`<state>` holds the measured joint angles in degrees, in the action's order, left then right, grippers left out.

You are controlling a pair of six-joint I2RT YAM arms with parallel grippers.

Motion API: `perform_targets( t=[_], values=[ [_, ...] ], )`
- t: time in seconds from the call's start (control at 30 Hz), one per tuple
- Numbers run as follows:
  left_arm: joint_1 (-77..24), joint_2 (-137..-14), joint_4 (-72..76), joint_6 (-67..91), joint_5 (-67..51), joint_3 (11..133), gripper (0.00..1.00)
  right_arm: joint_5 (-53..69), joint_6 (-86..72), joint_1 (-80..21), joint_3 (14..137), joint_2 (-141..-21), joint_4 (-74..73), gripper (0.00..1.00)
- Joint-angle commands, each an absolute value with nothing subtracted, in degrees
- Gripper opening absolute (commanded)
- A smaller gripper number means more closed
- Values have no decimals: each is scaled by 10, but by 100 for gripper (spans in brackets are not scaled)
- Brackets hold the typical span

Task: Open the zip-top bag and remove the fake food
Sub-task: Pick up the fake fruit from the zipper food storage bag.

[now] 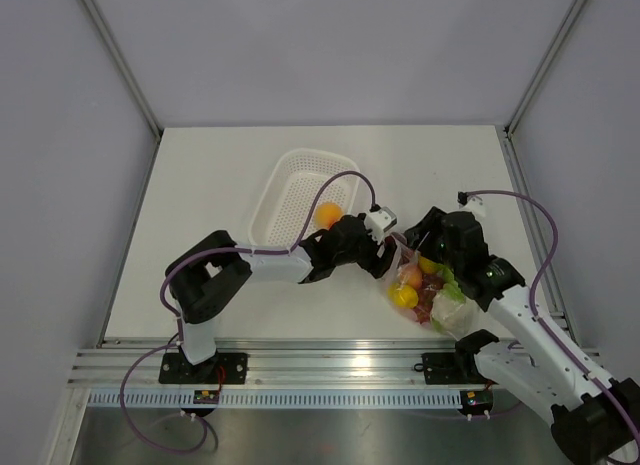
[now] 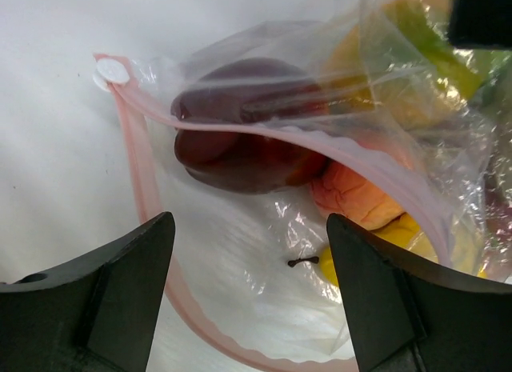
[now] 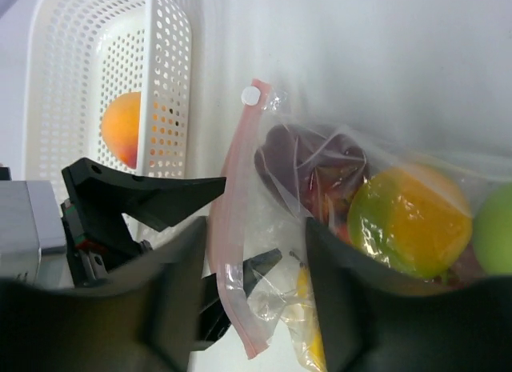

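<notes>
Plainly past the opening and into the emptying, judging by the layout. Largest first: a white table (image 1: 200, 185), and mid-table a perforated basket (image 1: 290, 195) with one orange (image 1: 327, 214) already inside, by its right wall. Right of the basket and nearer, close but apart from it: the bag (image 1: 432, 303), flat on the table, gaping at the mouth on its left end. Visible from the left wrist as two lips of pink strip (image 2: 144, 196), one looping low along the table, the other arching over the contents. Inside, the rest of the food (image 1: 404, 296), crammed together and touching: a yellow-orange ball (image 3: 408, 220) deeper in, a dark red piece (image 2: 240, 148) right at the mouth, a peach-coloured piece (image 2: 352, 198) just behind it, a yellow piece (image 2: 404, 232) beside that.

Left gripper (image 2: 250, 284): spread wide, empty, poised just left of the mouth and lined up on the dark red piece. Right gripper (image 3: 256, 300): also parted, gripping nothing, held well above and back from the strip, not touching it.

Next, probably: pinch the upper lip with the right gripper to keep the mouth from collapsing, then slide the left gripper in low, between the lips. Close on the dark red piece alone, not on the film. Expect slippery plastic and clinging film; lift out slowly, carry left, drop in the basket.
</notes>
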<state>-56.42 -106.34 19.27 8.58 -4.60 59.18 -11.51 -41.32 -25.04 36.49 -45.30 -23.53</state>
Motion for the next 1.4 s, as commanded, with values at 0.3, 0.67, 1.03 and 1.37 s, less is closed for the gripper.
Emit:
perform_targets(
  t=[0.3,0.67,1.03,1.37],
  values=[
    [-567,-1036,319,106,-33,564,82,-178,-449,-246,483,-610,-229,59],
    [-567,-1029,406,94,-61,519,87,-103,-471,-165,479,-693,-178,47],
    [-576,-1037,415,86,-55,523,91,26,-445,-146,469,-792,-117,38],
    [-577,-1075,347,89,-43,561,93,69,-428,-146,466,-815,-109,31]
  ],
)
